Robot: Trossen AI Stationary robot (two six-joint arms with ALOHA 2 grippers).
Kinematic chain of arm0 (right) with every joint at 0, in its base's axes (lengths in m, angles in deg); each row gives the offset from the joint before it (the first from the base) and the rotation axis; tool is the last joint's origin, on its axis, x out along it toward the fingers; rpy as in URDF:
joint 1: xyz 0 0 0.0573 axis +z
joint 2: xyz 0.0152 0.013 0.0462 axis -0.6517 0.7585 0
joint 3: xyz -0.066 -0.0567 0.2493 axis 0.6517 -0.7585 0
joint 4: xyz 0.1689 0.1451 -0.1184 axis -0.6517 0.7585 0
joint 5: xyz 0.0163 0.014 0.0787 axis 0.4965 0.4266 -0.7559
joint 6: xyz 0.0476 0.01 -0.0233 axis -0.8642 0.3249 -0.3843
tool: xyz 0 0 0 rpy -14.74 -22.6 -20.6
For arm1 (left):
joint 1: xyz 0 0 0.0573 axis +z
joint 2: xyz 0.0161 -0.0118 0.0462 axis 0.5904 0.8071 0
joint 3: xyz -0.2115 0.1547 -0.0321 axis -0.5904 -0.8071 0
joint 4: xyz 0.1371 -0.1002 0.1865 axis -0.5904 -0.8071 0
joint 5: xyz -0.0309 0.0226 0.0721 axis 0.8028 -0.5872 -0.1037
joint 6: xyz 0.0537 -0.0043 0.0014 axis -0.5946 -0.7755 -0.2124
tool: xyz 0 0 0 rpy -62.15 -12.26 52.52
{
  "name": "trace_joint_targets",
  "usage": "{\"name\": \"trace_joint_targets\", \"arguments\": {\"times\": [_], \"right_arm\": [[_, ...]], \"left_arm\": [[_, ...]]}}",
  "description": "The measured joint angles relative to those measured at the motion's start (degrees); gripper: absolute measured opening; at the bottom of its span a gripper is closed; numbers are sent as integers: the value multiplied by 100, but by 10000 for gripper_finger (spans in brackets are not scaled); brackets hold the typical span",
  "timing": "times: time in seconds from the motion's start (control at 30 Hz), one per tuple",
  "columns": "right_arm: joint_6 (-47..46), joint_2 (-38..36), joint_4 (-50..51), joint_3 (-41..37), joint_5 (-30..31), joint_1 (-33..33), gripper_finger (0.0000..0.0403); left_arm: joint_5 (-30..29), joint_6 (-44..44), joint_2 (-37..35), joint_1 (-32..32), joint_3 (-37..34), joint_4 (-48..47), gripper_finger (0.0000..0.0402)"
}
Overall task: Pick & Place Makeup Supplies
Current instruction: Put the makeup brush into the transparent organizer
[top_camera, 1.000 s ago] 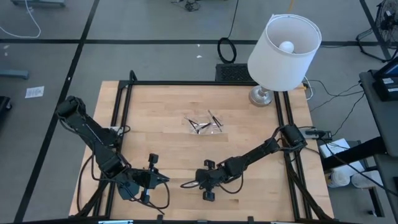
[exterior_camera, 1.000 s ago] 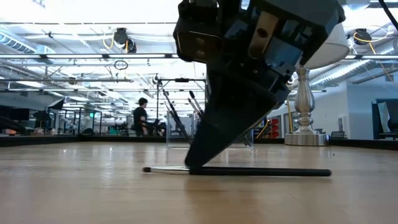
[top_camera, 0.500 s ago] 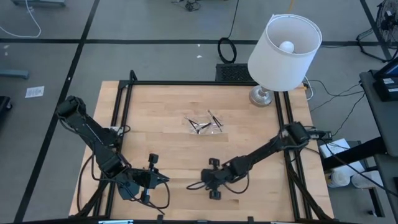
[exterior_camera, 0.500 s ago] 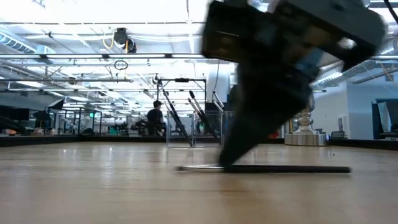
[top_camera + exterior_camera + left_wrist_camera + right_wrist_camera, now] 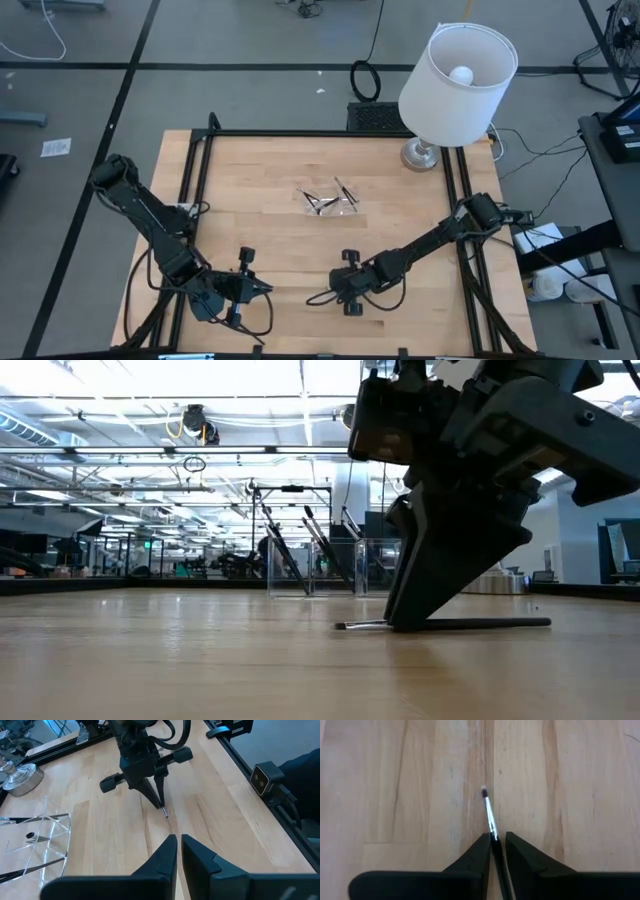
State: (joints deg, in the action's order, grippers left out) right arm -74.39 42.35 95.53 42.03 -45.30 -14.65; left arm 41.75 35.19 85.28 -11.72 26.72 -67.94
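Note:
One makeup stick [image 5: 488, 812], thin and dark with a silvery collar and pale tip, lies flat on the wood near the table's near edge [image 5: 318, 297]. My right gripper [image 5: 496, 837] stands over it [image 5: 340, 293], slightly open around its shaft. Several more sticks lean in and around the small clear tray [image 5: 330, 199] at mid-table; in the low view they lean against its walls [image 5: 310, 565]. My left gripper [image 5: 178, 845] waits shut and empty at the near left [image 5: 262, 288], pointing toward the right gripper. My right gripper has the stick's dark shaft [image 5: 493, 834], behind the silvery collar, between its two fingers. The fingers [image 5: 420, 600] slant down from above, with the stick running along between them. The stick [image 5: 480, 624] lies level on the table, its pale tip [image 5: 484, 793] poking out ahead.
A table lamp with a white shade [image 5: 457, 70] stands on its metal base [image 5: 420, 155] at the far right corner. Black frame rails [image 5: 200, 200] border the table. Bare wood [image 5: 400, 220] lies between the tray and both grippers.
My right gripper has moved toward the table's right edge, staying low and opening slightly. The stick has slid along the table with it, still lying flat.

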Motion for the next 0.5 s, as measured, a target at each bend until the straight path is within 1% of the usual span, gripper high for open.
{"name": "trace_joint_targets", "arguments": {"times": [0.5], "right_arm": [[63, -15, -212, 15, -2, -2, 112]], "left_arm": [[-2, -4, 0, 0, 0, 4, 35]]}}
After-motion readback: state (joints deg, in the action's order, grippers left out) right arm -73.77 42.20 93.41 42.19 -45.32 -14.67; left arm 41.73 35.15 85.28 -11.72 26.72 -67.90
